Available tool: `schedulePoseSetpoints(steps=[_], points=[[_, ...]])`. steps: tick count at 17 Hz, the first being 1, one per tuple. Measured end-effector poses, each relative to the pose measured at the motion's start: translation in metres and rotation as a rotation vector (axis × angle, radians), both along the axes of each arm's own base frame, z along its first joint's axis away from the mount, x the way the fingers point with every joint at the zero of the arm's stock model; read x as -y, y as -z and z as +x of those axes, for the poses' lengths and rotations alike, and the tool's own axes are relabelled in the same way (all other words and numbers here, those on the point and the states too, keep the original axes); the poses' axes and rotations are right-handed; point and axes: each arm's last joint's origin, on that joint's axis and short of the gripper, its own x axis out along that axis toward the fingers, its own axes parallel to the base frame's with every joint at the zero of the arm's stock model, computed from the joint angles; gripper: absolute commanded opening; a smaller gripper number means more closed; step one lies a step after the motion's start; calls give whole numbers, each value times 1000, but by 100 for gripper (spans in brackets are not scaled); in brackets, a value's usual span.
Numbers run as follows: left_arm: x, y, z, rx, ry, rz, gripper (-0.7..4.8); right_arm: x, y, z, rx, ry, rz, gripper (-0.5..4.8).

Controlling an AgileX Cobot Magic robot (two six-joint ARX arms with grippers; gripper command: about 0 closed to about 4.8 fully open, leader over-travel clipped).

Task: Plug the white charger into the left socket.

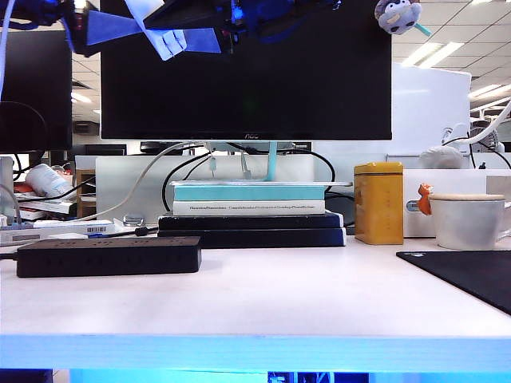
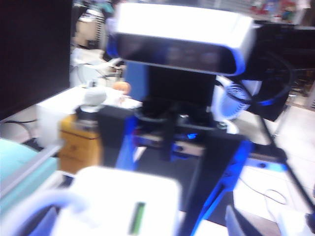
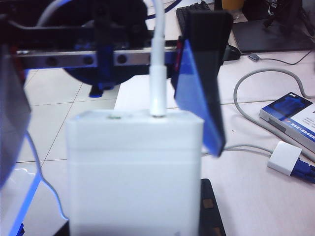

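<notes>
The white charger (image 1: pixel 164 40) hangs high above the table, with blue fingers (image 1: pixel 112 28) on both sides of it. It fills the right wrist view (image 3: pixel 135 167), its thin cable (image 3: pixel 157 59) rising from its top. My right gripper (image 2: pixel 162 191) reaches down from its wrist camera and is shut on the charger (image 2: pixel 123 201). My left gripper (image 2: pixel 140 223) stands open around the same block; one finger (image 3: pixel 199 93) is by its edge, the other well clear. The black power strip (image 1: pixel 108 255) lies on the table at the left, and its left socket is hidden in this side view.
A monitor (image 1: pixel 246 72) stands on a stack of books (image 1: pixel 251 211) behind the strip. To the right are a yellow tin (image 1: pixel 378 202), a beige cup (image 1: pixel 467 219) and a black mat (image 1: pixel 471 275). A small white adapter (image 3: pixel 284 157) and a blue box (image 3: pixel 290 110) lie on the desk.
</notes>
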Motion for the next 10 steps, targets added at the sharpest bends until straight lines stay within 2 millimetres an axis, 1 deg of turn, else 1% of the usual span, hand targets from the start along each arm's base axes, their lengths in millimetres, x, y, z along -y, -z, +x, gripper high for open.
schedulePoseSetpoints(steps=[3,10], points=[[5,-1,-1,-19,15,-8,479,0,-1,0,7,0,4,125],[2,-2,0,-48,7,-18,479,0,-2,1,18,3,11,126]])
